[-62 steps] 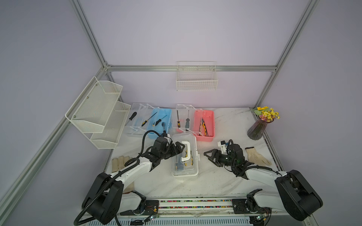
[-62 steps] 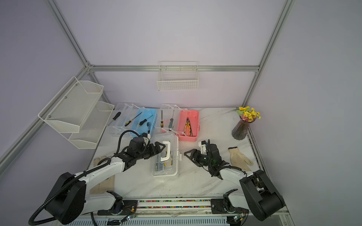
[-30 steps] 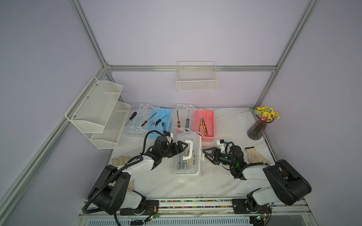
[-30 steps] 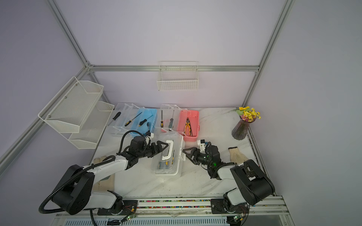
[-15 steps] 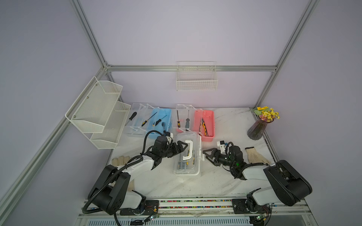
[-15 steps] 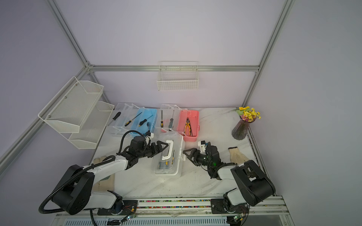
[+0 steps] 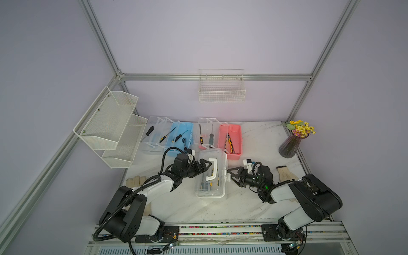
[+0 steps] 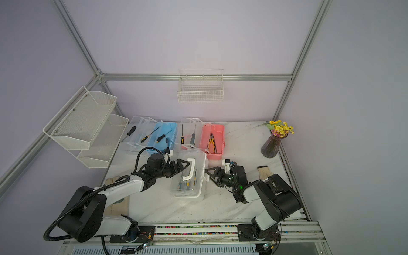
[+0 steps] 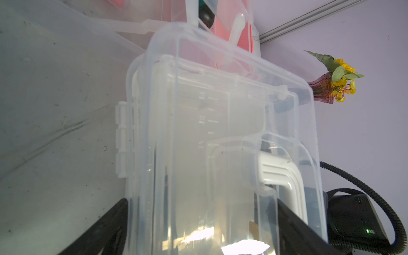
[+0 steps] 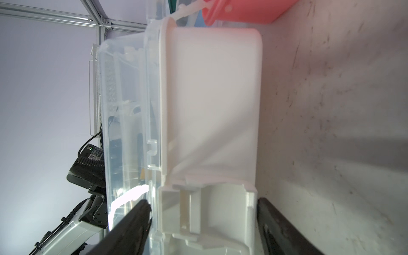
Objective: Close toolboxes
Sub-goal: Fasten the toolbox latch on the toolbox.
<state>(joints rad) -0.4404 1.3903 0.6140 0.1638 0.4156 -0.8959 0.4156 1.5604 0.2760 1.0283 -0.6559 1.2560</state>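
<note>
The white toolbox [image 7: 212,189] [image 8: 187,189] stands front centre, its clear lid [image 9: 220,132] down and white handle [image 7: 212,169] on top. My left gripper [image 7: 207,169] [image 8: 185,168] [image 9: 202,201] is open at its left side, one finger over the lid, one by the seam. My right gripper [image 7: 229,175] [image 8: 208,175] [image 10: 202,201] is open at its right side, straddling the white latch [image 10: 198,209]. Behind, the blue toolbox [image 7: 187,130] [image 8: 170,130] and pink toolbox [image 7: 235,132] [image 8: 217,132] lie open, lids folded left.
Screwdrivers and pliers lie in the open boxes. A vase of flowers [image 7: 289,148] stands back right, with a work glove [image 7: 286,174] in front of it and another glove [image 7: 134,182] front left. White mesh shelves [image 7: 110,132] and a wire basket [image 7: 221,91] hang on the walls.
Since two seconds ago my right gripper has come left up to the white box's latch side. In the last second its jaws have widened slightly; the left gripper has stayed put.
</note>
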